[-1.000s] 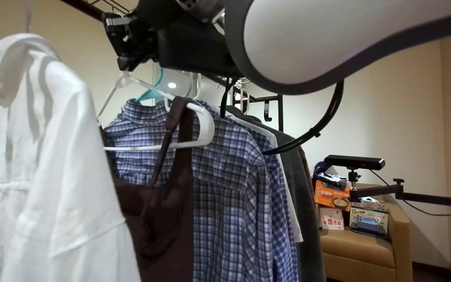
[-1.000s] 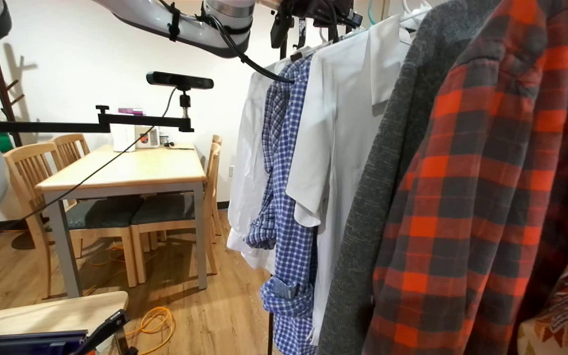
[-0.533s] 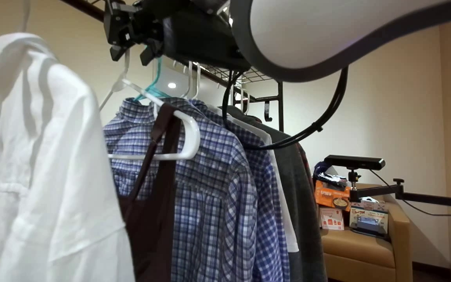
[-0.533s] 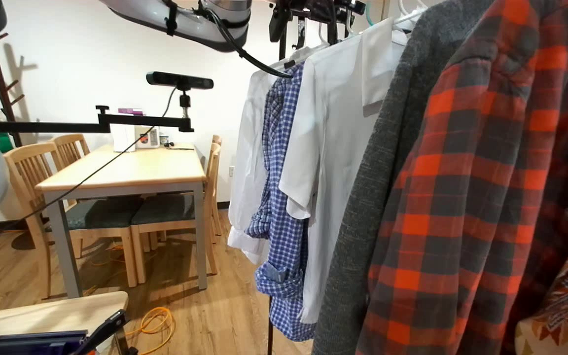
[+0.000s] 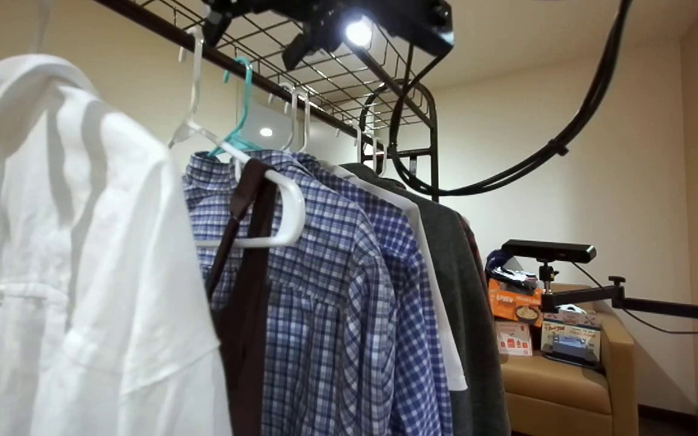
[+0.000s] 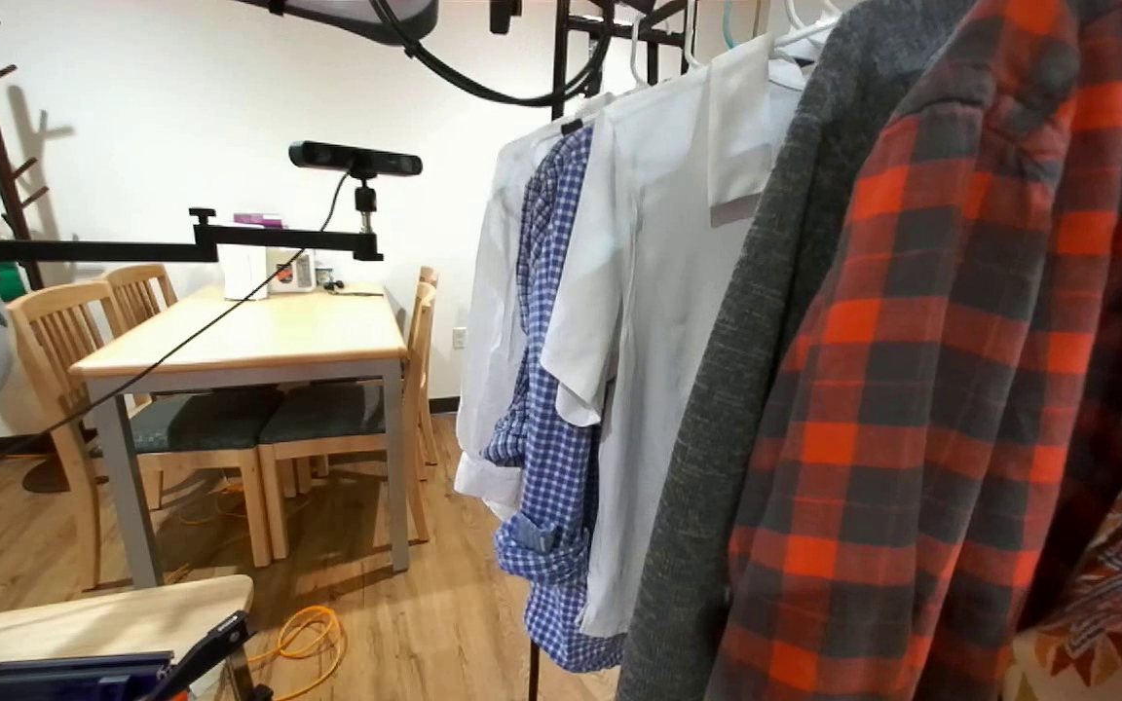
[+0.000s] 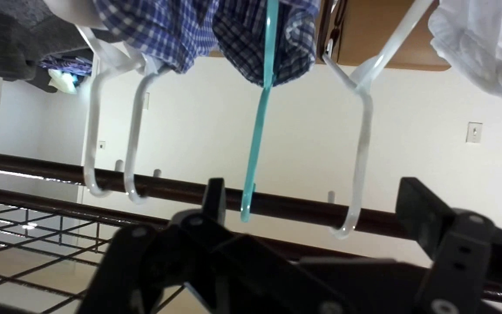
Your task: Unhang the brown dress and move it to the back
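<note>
The brown dress hangs by its straps from a white hanger, between a white shirt and a blue plaid shirt. The white shirt hides part of it. That hanger's hook rests over the dark rail in the wrist view. My gripper is just above the rail, jaws wide apart. In the wrist view the gripper has the white hook and a teal hook between its fingers, neither gripped. The dress cannot be made out in the exterior view from the far end of the rack.
The dark rail carries the teal hanger and several white ones. A wire shelf lies above it. A white shirt, a plaid shirt, a grey jacket and a red checked shirt hang in a row.
My gripper has let go of the dress's hanger at its hook and opened wide. It has risen away, while the hanger has settled lower on the rail. The white shirt has swung slightly.
</note>
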{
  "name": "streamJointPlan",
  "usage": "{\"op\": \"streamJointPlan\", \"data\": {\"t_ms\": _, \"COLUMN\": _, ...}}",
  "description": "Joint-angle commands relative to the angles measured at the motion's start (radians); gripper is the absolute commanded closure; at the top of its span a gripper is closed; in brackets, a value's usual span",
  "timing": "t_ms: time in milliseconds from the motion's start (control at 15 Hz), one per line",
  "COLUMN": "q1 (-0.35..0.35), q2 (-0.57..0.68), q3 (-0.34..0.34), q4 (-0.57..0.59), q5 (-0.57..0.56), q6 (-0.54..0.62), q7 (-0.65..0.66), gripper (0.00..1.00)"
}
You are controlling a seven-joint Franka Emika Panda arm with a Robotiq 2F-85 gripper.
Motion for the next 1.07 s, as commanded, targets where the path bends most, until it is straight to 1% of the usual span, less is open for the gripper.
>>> {"op": "streamJointPlan", "data": {"t_ms": 0, "q1": 0.200, "q2": 0.017, "q3": -0.125, "q4": -0.073, "q5": -0.023, "q6": -0.104, "q7": -0.068, "gripper": 0.00}}
{"op": "streamJointPlan", "data": {"t_ms": 200, "q1": 0.360, "q2": -0.005, "q3": -0.234, "q4": -0.148, "q5": -0.043, "q6": -0.207, "q7": -0.078, "gripper": 0.00}}
{"op": "streamJointPlan", "data": {"t_ms": 467, "q1": 0.512, "q2": -0.059, "q3": -0.390, "q4": -0.213, "q5": -0.120, "q6": -0.361, "q7": -0.052, "gripper": 0.00}}
{"op": "streamJointPlan", "data": {"t_ms": 600, "q1": 0.540, "q2": -0.095, "q3": -0.456, "q4": -0.227, "q5": -0.184, "q6": -0.447, "q7": -0.052, "gripper": 0.00}}
{"op": "streamJointPlan", "data": {"t_ms": 667, "q1": 0.551, "q2": -0.100, "q3": -0.482, "q4": -0.232, "q5": -0.218, "q6": -0.471, "q7": -0.055, "gripper": 0.00}}
{"op": "streamJointPlan", "data": {"t_ms": 733, "q1": 0.561, "q2": -0.097, "q3": -0.500, "q4": -0.235, "q5": -0.243, "q6": -0.460, "q7": -0.044, "gripper": 0.00}}
{"op": "streamJointPlan", "data": {"t_ms": 800, "q1": 0.571, "q2": -0.062, "q3": -0.481, "q4": -0.206, "q5": -0.241, "q6": -0.454, "q7": -0.012, "gripper": 0.00}}
{"op": "streamJointPlan", "data": {"t_ms": 867, "q1": 0.577, "q2": -0.069, "q3": -0.500, "q4": -0.212, "q5": -0.254, "q6": -0.457, "q7": -0.013, "gripper": 0.00}}
{"op": "streamJointPlan", "data": {"t_ms": 1000, "q1": 0.581, "q2": -0.071, "q3": -0.511, "q4": -0.218, "q5": -0.261, "q6": -0.457, "q7": -0.014, "gripper": 0.00}}
